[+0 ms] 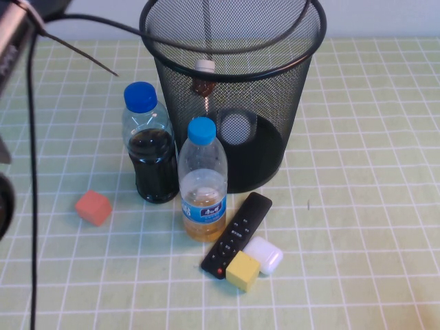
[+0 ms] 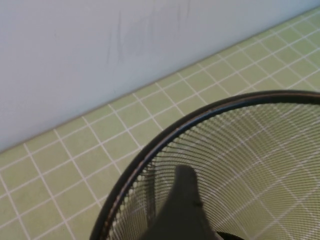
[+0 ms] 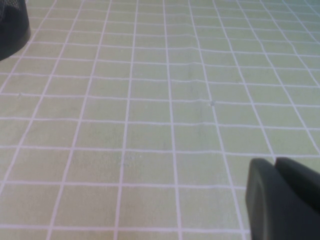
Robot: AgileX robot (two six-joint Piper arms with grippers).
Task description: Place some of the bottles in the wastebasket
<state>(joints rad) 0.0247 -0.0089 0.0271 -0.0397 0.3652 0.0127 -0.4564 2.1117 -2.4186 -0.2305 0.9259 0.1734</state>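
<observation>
The wastebasket (image 1: 234,158) stands at the table's far middle. Through its mesh I see the small clear bottle (image 1: 203,75) with a white cap and brown neck label, upright inside it. A round pale shape (image 1: 236,128) lies lower inside; I cannot tell if it is the larger bottle, whose green band is hidden. My left gripper (image 2: 250,200) hovers by the basket rim (image 2: 150,150), open and empty, with one finger (image 2: 184,200) showing. My right gripper (image 3: 276,167) is shut and empty, its camera facing bare cloth to the right of the basket's base (image 3: 12,25).
In front of the basket stand a blue-capped bottle of dark liquid (image 1: 150,148) and a blue-capped bottle of amber liquid (image 1: 203,185). Nearby lie a black remote (image 1: 237,234), a yellow block (image 1: 243,270), a white case (image 1: 265,254) and an orange block (image 1: 93,207). A cable (image 1: 30,172) hangs at the left.
</observation>
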